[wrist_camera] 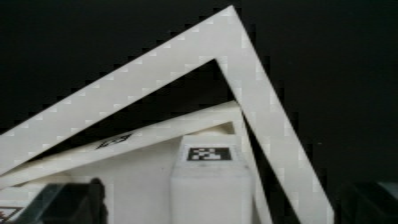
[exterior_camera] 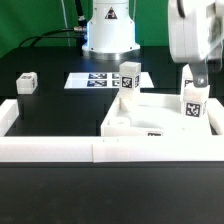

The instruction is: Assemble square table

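Now | gripper (exterior_camera: 193, 78) above leg (exterior_camera: 192, 103) | tabletop (exterior_camera: 150, 118) against wall (exterior_camera: 100, 150)

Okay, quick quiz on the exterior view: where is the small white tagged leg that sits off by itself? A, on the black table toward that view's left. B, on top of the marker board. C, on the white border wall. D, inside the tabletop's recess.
A: the lone leg lies on the black table toward the exterior view's left, apart from the marker board, the tabletop and the border wall.
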Available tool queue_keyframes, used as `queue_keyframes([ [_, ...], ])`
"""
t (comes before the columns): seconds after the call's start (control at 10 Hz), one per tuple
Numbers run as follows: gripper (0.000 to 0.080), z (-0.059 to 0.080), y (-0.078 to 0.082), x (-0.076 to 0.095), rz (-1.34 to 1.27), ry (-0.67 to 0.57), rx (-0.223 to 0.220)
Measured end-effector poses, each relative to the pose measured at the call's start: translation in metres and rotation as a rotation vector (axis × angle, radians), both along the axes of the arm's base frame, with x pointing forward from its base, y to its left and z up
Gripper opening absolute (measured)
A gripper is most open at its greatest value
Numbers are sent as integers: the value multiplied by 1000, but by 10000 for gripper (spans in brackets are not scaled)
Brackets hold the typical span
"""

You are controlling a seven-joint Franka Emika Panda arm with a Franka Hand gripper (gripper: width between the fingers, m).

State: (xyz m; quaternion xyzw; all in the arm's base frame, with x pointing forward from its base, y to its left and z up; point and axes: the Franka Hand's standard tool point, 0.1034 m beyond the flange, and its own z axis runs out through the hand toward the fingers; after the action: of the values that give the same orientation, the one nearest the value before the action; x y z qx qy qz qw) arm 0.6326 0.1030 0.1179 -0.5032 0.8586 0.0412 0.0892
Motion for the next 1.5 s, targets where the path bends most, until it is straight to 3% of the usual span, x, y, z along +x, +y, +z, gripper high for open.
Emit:
queue_keyframes([
  [0.1, 649, 5, -4, 3, 10, 2, 2],
  [1.0, 649, 2, -5, 2, 64, -8, -8],
  [1.1, 649, 4, -15, -5, 103, -37, -22],
  [1.5, 649, 35, -63, -43, 467, -127, -63],
])
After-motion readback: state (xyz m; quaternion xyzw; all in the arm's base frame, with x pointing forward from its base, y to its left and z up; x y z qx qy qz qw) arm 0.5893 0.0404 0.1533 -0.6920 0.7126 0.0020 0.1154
